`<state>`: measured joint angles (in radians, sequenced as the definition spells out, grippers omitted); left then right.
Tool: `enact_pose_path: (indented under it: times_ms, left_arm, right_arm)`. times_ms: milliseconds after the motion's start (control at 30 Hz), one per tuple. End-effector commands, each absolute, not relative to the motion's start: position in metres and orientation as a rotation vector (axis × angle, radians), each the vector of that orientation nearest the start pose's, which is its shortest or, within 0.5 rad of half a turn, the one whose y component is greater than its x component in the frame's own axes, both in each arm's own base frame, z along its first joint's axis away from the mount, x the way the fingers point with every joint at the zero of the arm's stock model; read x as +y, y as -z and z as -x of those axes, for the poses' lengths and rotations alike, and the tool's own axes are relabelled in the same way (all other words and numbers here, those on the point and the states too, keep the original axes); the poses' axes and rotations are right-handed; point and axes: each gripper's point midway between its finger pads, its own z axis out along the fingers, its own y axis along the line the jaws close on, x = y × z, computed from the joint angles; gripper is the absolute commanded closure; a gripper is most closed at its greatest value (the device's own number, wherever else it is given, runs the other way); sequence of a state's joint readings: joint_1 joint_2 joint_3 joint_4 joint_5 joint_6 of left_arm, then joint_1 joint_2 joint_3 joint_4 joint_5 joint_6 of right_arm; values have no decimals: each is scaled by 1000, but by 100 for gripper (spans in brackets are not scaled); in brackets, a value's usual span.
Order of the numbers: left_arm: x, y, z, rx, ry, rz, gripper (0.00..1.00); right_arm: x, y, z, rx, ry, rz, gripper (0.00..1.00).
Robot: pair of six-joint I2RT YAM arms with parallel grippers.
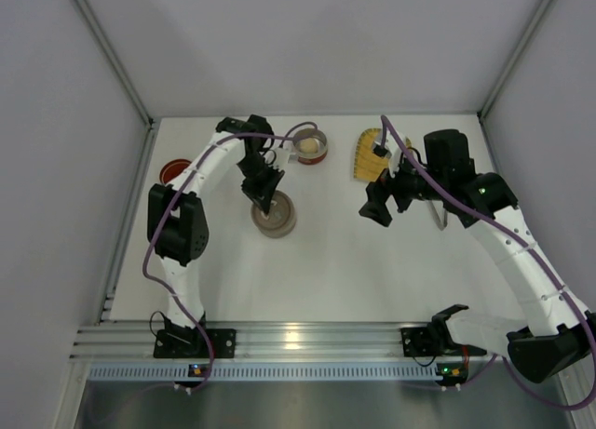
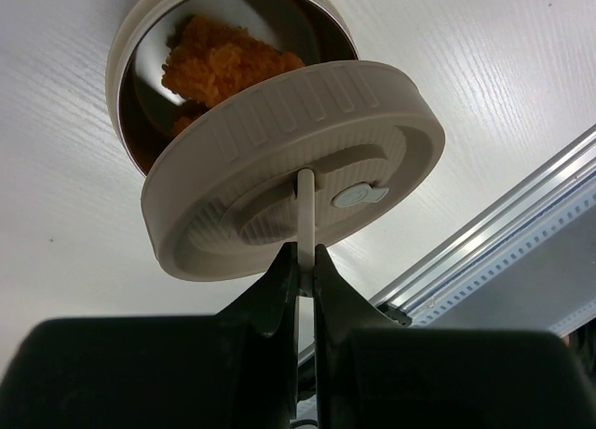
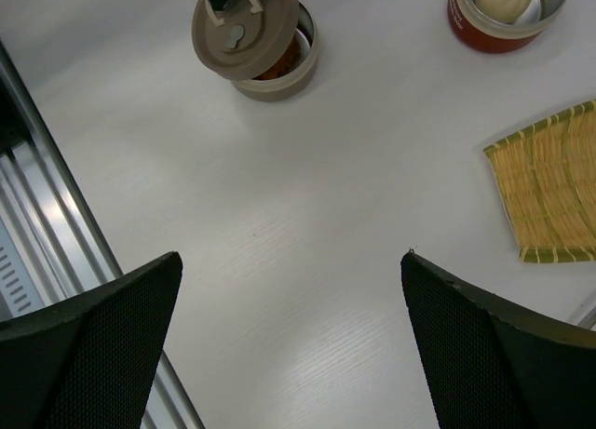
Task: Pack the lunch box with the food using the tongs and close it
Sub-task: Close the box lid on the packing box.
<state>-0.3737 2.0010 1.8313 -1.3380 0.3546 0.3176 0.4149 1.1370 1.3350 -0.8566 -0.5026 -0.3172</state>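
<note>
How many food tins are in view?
2: beige tin partly under the lid the left gripper holds; red tin near the yellow tray. Far-left red round thing: perhaps a lid.

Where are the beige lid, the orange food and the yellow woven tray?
beige lid [image 2: 270, 145], left wrist view, on its top face.
orange food [image 2: 223, 61], left wrist view, middle of the heap.
yellow woven tray [image 3: 549, 182], right wrist view, middle of its woven surface.

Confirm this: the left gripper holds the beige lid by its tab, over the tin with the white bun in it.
Wrong tin. The left gripper holds the beige lid by its tab over the tin of orange food, as the left wrist view shows.
</note>
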Motion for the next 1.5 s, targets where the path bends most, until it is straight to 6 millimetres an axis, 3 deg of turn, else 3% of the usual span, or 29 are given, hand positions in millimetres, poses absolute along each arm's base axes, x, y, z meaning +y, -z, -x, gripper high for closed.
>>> enact_pose_path:
  times_ms: [0, 500, 900, 1467]
  left_arm:
    - [-169, -141, -288, 2963, 598, -1081, 100]
    - [-173, -117, -303, 3009, 596, -1091, 100]
    - [-185, -123, -311, 2968, 642, -1042, 79]
    - [-185, -123, -316, 2895, 587, -919, 75]
  right_arm:
    - [187, -298, -249, 1879, -608, 1009, 1]
    - [185, -289, -248, 1891, -599, 1023, 1]
    - [186, -289, -247, 1886, -608, 1024, 1]
    - [186, -291, -247, 1883, -607, 1024, 1]
